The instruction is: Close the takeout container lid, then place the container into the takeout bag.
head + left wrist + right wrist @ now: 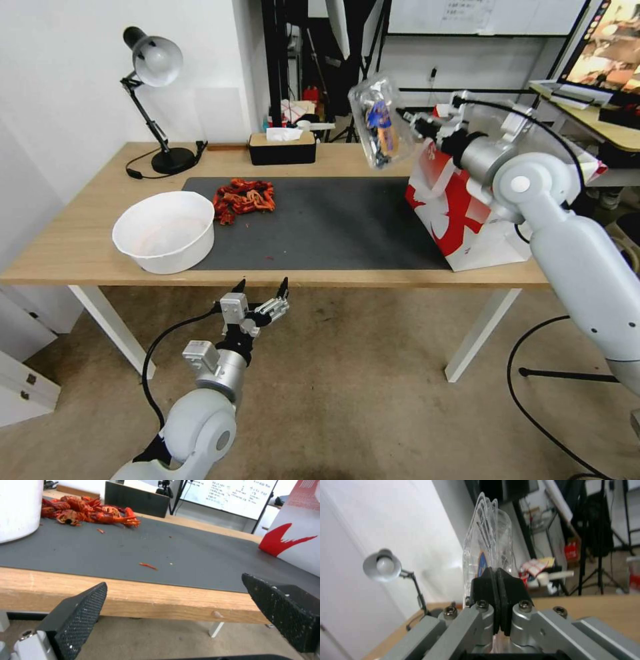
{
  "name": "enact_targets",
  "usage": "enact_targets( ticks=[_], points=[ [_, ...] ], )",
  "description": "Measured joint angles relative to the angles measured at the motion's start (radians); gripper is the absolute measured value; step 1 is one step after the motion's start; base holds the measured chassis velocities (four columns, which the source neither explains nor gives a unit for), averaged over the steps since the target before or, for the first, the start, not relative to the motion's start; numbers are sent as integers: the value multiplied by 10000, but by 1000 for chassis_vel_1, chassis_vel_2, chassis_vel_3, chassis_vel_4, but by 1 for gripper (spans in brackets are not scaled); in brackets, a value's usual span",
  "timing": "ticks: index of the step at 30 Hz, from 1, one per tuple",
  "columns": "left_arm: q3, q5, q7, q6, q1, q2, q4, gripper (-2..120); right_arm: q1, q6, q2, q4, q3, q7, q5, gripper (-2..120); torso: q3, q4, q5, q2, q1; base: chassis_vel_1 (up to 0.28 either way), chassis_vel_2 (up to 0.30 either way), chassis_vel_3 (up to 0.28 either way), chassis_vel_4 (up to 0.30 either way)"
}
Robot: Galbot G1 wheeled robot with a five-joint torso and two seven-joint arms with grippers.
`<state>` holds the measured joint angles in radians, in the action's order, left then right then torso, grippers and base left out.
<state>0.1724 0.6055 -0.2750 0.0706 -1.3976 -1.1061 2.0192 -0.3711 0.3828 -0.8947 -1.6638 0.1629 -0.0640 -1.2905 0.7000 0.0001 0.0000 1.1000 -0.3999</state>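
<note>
Two arms, very different poses: the right gripper [408,121] is raised, reaching left, jaws pinched tight on the edge of the takeout container [379,121], held on edge in the air just left of the takeout bag [460,207]. Left gripper [261,289] is held just in front of the table's near edge, jaws wide apart, holding nothing. White bowl [164,231] and crawfish pile [243,199] sit far left.

The takeout container [380,122] is held aloft, tilted, in the upper middle by the right gripper [408,120], just left of the takeout bag [460,213]; the left gripper [261,288] is held spread just in front of the table's near edge.
</note>
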Motion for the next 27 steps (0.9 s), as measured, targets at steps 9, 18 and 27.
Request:
enact_targets(
  ticks=[9,18,27],
  points=[
    [-1,-173,15,182,-86,-119,-168,100,41,-1092,902,-286,497,-509,1320,0,0,-1,-3,1,-1,0,0,0,0],
    [-64,-216,63,211,-75,-188,-196,100,-901,-1179,1692,-716,1198,-1175,2167,0,1,-3,4,0,-2,0,0,0,0],
    [-119,-335,70,273,-239,-223,-197,100,-2231,-1181,2026,-1254,2392,-1429,2276,0,0,1,-1,0,-1,0,0,0,0]
  ],
)
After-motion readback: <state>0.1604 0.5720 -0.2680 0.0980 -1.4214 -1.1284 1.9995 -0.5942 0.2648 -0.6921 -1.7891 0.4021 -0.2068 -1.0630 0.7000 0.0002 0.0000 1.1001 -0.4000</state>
